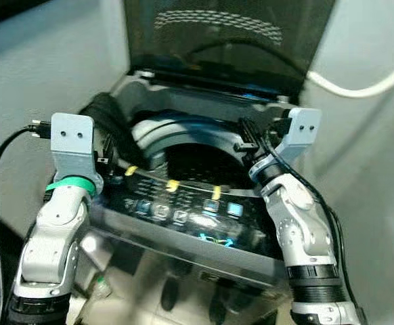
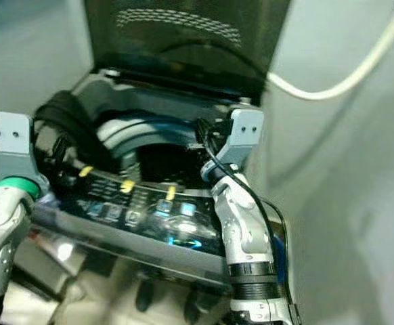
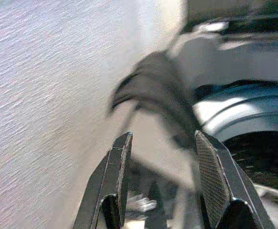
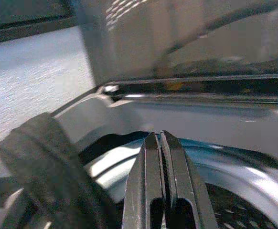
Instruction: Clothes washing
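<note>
Top-loading washing machine (image 1: pixel 183 223) fills the middle of the head view, lid (image 1: pixel 224 40) raised upright at 12 o'clock, tinted dark. Left gripper (image 3: pixel 163 181) at 9 o'clock of the drum opening, by the machine's left rim, fingers spread apart with a clear gap between them, nothing between them. Just ahead of it a dark garment (image 1: pixel 112 125) drapes over the left rim at about 10 o'clock of the opening, part hanging outside the tub, blurred in the left wrist view. Drum (image 1: pixel 197 159) at centre, dark inside, perforated metal wall visible; contents cannot be made out. Pale grey ring (image 1: pixel 156 132) around the opening. Control panel (image 1: pixel 183 210) at 6 o'clock of the drum, glossy black, lit blue buttons, three yellow tags (image 1: pixel 172 184) along its upper edge. Right gripper (image 4: pixel 160 138) at 3 o'clock of the opening, over the ring, fingers pressed together, nothing pinched. Black cables run along both wrists. White hose (image 1: pixel 359 84) at 2 o'clock, curving across the wall (image 1: pixel 373 176). Walls pale grey on both sides, textured on the left. Floor below the machine blurred, a few dark shapes there, cannot tell what.
</note>
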{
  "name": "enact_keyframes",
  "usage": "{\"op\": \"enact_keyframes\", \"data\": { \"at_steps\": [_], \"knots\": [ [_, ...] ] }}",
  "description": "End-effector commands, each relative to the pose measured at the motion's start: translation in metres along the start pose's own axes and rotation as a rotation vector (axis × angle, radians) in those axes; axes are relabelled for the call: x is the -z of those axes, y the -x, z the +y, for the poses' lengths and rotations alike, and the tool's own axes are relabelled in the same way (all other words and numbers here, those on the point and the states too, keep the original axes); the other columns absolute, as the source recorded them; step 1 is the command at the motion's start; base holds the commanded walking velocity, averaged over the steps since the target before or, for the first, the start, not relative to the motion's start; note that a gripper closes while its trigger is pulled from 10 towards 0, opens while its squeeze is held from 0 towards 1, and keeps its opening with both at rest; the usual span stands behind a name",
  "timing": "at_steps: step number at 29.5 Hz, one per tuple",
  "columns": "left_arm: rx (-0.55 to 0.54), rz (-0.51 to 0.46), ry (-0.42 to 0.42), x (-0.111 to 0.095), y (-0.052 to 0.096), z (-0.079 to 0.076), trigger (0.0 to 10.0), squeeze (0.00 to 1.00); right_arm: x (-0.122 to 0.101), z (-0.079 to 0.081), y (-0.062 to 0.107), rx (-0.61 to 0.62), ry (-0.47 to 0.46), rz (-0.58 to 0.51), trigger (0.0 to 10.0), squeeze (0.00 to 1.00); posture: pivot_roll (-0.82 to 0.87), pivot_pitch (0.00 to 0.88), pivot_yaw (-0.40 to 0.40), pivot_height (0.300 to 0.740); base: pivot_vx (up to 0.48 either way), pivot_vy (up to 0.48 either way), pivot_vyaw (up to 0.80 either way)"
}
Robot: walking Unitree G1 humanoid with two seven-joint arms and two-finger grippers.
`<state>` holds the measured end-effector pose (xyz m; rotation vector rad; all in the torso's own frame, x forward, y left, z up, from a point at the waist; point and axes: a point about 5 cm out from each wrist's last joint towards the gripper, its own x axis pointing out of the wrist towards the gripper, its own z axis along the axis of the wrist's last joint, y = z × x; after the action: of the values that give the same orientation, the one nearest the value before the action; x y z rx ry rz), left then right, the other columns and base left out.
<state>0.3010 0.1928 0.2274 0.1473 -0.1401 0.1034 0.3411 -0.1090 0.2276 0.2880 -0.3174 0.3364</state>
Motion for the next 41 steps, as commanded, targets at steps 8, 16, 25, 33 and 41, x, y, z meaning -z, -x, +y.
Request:
{"op": "enact_keyframes", "data": {
  "at_steps": [8,16,25,33,41],
  "knots": [
    [0.019,-0.055,-0.046,-0.011,-0.006,0.001,10.0,0.0,-0.007,-0.008,-0.002,0.072,-0.065,-0.062,10.0,0.0,0.13,0.028,0.013,0.74,0.0,0.0,0.79],
    [0.008,-0.058,-0.034,-0.01,-0.006,0.003,10.0,0.0,-0.013,-0.015,0.001,0.095,-0.059,-0.086,10.0,0.0,0.12,0.018,0.029,0.74,0.0,0.0,0.79],
    [0.007,-0.019,-0.012,-0.009,-0.007,0.001,10.0,0.0,-0.014,-0.02,0.004,0.105,-0.032,-0.087,10.0,0.0,0.12,0.041,0.04,0.74,0.0,0.0,0.79],
    [0.009,-0.031,0.016,-0.01,-0.005,-0.003,10.0,0.0,-0.015,-0.022,0.002,0.093,-0.027,-0.084,10.0,0.0,0.13,0.052,0.029,0.74,0.0,0.0,0.79],
    [-0.015,-0.025,0.04,-0.009,-0.005,-0.004,10.0,0.0,-0.015,-0.023,0.001,0.074,-0.023,-0.073,10.0,0.0,0.12,0.054,0.02,0.74,0.0,0.0,0.79]
  ]
}}
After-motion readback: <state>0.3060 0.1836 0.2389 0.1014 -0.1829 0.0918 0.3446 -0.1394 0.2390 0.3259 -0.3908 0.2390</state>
